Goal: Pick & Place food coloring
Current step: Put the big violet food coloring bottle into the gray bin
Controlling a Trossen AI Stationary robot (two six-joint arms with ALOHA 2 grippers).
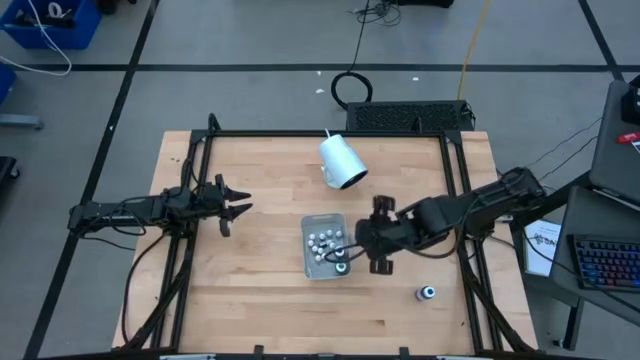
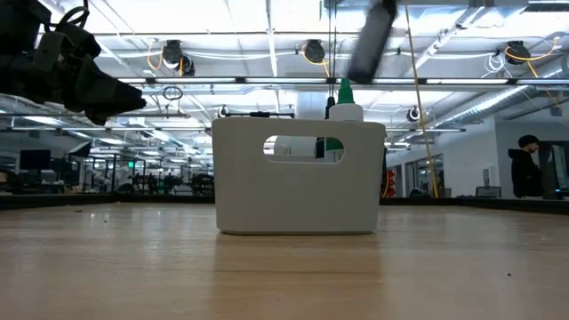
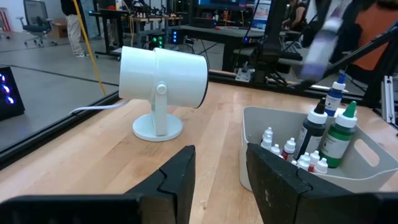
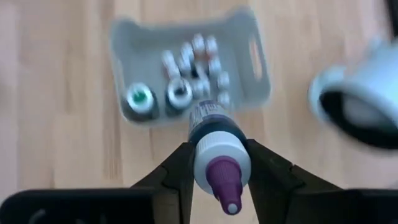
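Food coloring bottle with a purple tip (image 4: 216, 158) sits clamped between the right gripper's (image 4: 217, 171) fingers, above the tray's (image 1: 306, 262) edge at frame center. Most bottles (image 1: 325, 244) already stand inside; one (image 1: 426, 293) remains on the table, lower right. Left gripper (image 1: 232, 206) waits partly open, empty, mid-left.

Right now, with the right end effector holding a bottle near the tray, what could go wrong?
1. The right end effector grips the purple-tipped dark bottle only near its cap, so the bottle might swing or slip.
2. The grey plastic tray already holds two larger bottles and a cluster of small white ones; lowering the bottle could knock them over.
3. The white cylindrical lamp-like device on its stand is close behind the tray, so a wide move might hit it.
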